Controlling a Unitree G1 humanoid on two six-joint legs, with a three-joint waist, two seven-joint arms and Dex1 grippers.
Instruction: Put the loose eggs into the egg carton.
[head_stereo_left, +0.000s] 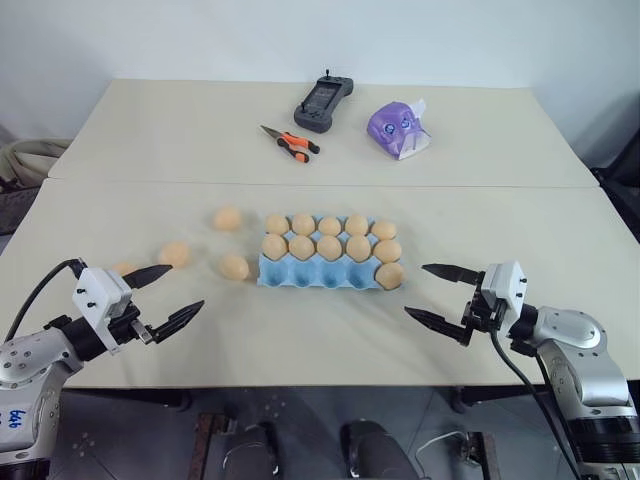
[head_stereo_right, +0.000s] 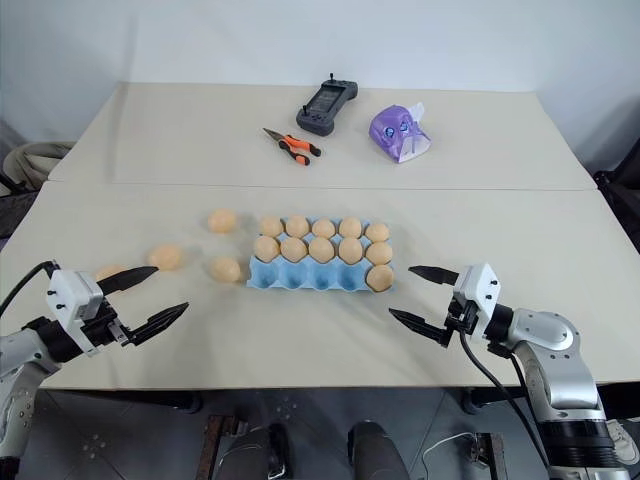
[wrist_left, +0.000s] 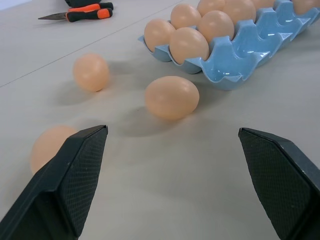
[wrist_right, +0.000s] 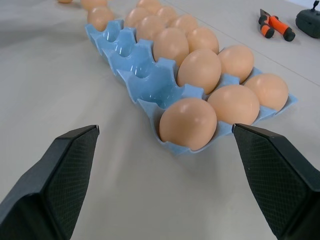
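Behind the egg carton (head_stereo_left: 300, 278): pliers (head_stereo_left: 290, 144), remote (head_stereo_left: 323, 103), pouch (head_stereo_left: 399, 129).

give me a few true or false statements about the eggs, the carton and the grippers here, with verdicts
1. The egg carton has empty cups in its near row. True.
2. All the eggs are already in the carton. False: four loose eggs lie on the table to the carton's left, one of them close beside it.
3. The left gripper holds an egg. False: it is open and holds nothing.
4. The right gripper is open, near the carton's right end. True.
5. The pliers lie inside the carton. False: they lie farther back on the table, beside a black controller.
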